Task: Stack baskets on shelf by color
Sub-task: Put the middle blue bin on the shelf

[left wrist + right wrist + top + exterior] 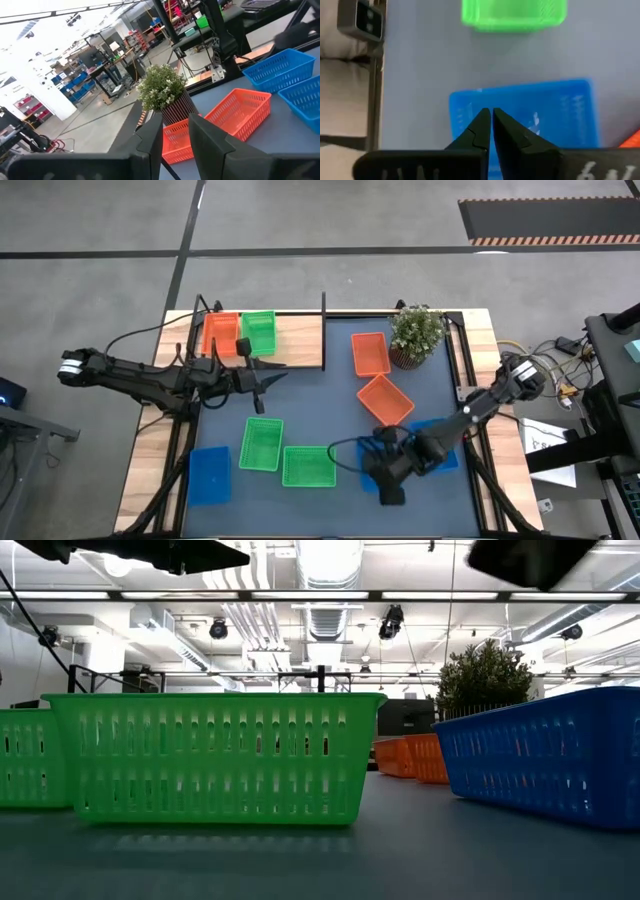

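Currently on the shelf (300, 340): one red-orange basket (220, 332) and one green basket (259, 332), side by side at its left end. Unsorted on the mat (330, 395): two green, two red-orange, three blue. Right gripper (387, 485), fingers nearly together and empty, hovers over the near blue basket (530, 110); left gripper (272, 376), partly open and empty, waits beside the shelf.

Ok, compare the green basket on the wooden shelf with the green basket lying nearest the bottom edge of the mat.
The green basket on the shelf sits on the light wooden board beside an orange basket; the green basket on the mat lies on the dark mat. The shelf one runs lengthwise top to bottom in the high view; the mat one runs across. Both are alike in colour, shape and mesh.
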You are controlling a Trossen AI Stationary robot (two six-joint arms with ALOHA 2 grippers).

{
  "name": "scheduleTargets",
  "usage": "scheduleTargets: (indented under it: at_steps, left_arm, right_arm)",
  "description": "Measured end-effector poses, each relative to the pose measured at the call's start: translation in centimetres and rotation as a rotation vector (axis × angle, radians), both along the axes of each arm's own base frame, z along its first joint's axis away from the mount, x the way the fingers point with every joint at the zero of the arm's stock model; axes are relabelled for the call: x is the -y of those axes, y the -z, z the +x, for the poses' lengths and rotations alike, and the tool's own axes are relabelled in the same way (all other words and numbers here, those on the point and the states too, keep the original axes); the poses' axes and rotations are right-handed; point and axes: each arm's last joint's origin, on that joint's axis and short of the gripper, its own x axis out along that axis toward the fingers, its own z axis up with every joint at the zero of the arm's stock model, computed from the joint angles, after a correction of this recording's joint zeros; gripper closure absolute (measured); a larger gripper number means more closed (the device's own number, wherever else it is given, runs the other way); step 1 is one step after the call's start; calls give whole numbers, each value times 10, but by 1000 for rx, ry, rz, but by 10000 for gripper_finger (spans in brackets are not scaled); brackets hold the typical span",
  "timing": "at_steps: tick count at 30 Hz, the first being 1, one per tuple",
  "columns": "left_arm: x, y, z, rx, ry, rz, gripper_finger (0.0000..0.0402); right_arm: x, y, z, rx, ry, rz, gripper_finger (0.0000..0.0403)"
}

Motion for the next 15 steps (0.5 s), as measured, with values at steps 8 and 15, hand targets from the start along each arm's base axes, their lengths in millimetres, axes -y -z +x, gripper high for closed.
scheduleTargets:
  at_steps: [8,15]
  left_arm:
    - [0,-7,0,57,0,12,324]
    - [-1,-22,-6,186,-7,51,324]
  right_arm:
    - [-29,20,-1,-185,45,-23,287]
    - [-41,41,4,-278,28,-37,227]
